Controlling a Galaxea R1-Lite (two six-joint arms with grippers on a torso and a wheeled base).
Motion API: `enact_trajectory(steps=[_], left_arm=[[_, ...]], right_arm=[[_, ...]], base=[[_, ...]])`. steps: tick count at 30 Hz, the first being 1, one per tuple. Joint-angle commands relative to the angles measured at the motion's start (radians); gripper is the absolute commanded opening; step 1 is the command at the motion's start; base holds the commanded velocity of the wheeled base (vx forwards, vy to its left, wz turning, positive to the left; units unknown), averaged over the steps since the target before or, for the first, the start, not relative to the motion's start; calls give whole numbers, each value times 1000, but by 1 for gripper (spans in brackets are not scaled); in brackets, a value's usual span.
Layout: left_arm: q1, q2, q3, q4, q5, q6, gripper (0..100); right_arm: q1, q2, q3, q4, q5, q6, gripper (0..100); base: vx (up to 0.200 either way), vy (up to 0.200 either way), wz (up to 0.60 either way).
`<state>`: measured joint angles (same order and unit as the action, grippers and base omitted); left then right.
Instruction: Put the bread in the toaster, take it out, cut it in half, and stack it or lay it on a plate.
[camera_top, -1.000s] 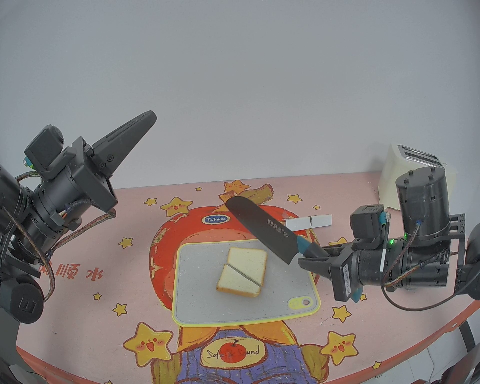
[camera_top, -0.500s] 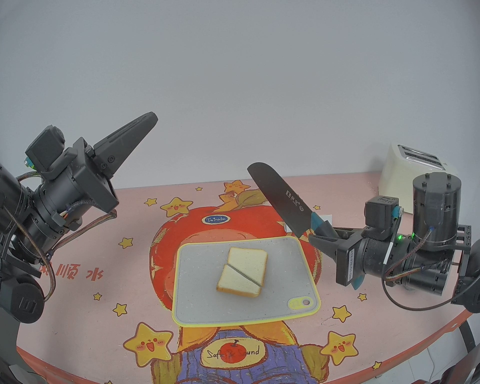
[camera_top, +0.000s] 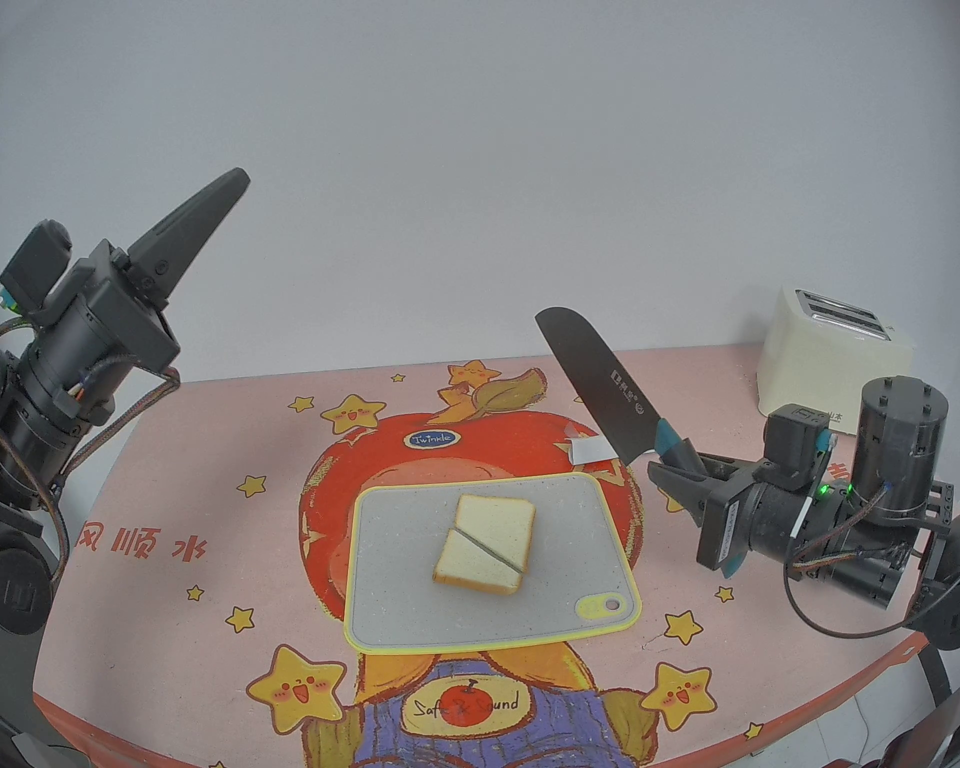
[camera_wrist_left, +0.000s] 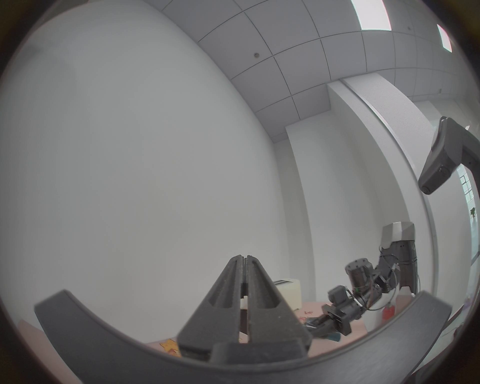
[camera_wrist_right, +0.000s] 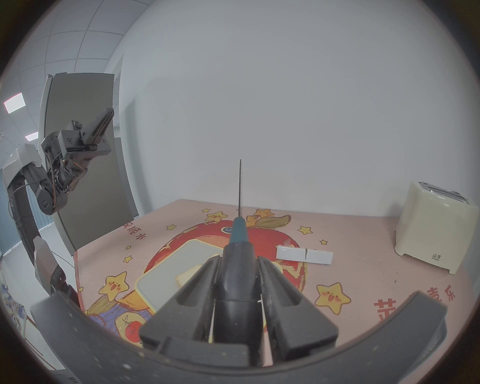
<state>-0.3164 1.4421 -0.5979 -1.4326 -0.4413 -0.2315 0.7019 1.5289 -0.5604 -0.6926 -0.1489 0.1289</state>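
Two halves of a cut bread slice (camera_top: 486, 544) lie side by side on the grey cutting board (camera_top: 400, 600) in the middle of the table. My right gripper (camera_top: 672, 476) is shut on the handle of a black-bladed knife (camera_top: 598, 385), held in the air right of the board with the blade pointing up and back. From the right wrist view the knife (camera_wrist_right: 239, 200) shows edge-on above the gripper (camera_wrist_right: 239, 265). My left gripper (camera_top: 215, 205) is shut and empty, raised high at the far left, its fingers (camera_wrist_left: 244, 280) pressed together. The cream toaster (camera_top: 830, 355) stands at the back right.
A white paper strip (camera_top: 594, 449) lies on the table behind the board's right corner; the right wrist view shows this strip (camera_wrist_right: 304, 255) too. The pink table's curved front edge (camera_top: 800, 715) runs close to the right arm.
The right gripper has carried the knife up and to the right, off the board. The left arm has risen and swung further left. The bread halves have not moved.
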Motion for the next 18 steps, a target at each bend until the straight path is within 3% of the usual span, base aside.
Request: enact_trajectory(steps=[1, 6, 18], left_arm=[[10, -52, -3, 20, 39, -2, 0], [10, -52, -62, 27, 98, 0, 0], [8, -103, 9, 47, 90, 24, 0]], right_arm=[[-12, -53, 20, -2, -8, 5, 0], [-4, -95, 28, -1, -61, 3, 0], [22, -59, 51, -8, -172, 5, 0]], base=[[0, 0, 0], [0, 0, 0], [0, 0, 0]])
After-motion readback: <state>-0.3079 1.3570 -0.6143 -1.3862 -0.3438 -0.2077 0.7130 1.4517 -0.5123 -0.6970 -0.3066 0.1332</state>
